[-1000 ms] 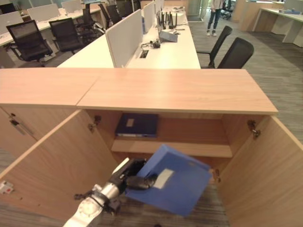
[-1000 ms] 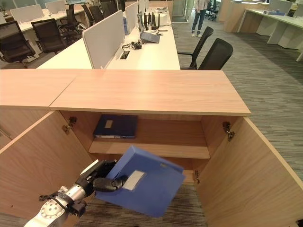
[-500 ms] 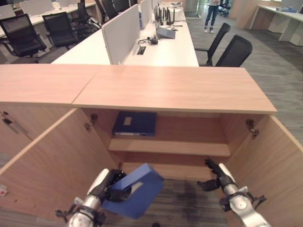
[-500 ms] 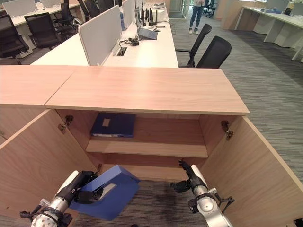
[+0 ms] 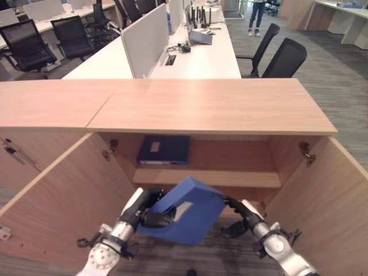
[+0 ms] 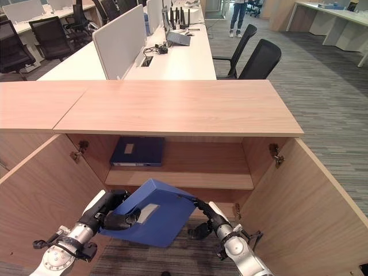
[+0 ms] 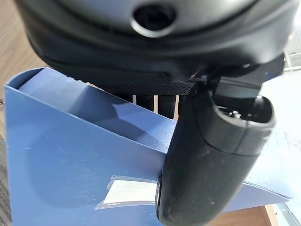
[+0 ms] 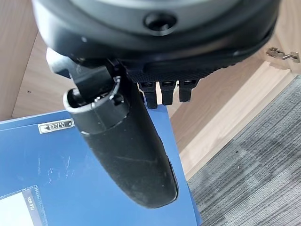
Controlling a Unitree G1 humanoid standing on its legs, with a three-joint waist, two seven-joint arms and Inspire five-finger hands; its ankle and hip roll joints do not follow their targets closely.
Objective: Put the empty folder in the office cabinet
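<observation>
Blue folder (image 5: 190, 210) tilted before cabinet (image 5: 230, 115), left hand (image 5: 146, 213) clamped on it, right hand (image 6: 206, 211) open against its far edge

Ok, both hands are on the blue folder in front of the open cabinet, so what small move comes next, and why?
Probably ease the blue folder forward and level it toward the lower compartment. The left hand grips one edge and the right hand steadies the other, yet the folder hangs tilted outside the cabinet, just below the shelf. The upper shelf already holds a dark folder.
</observation>
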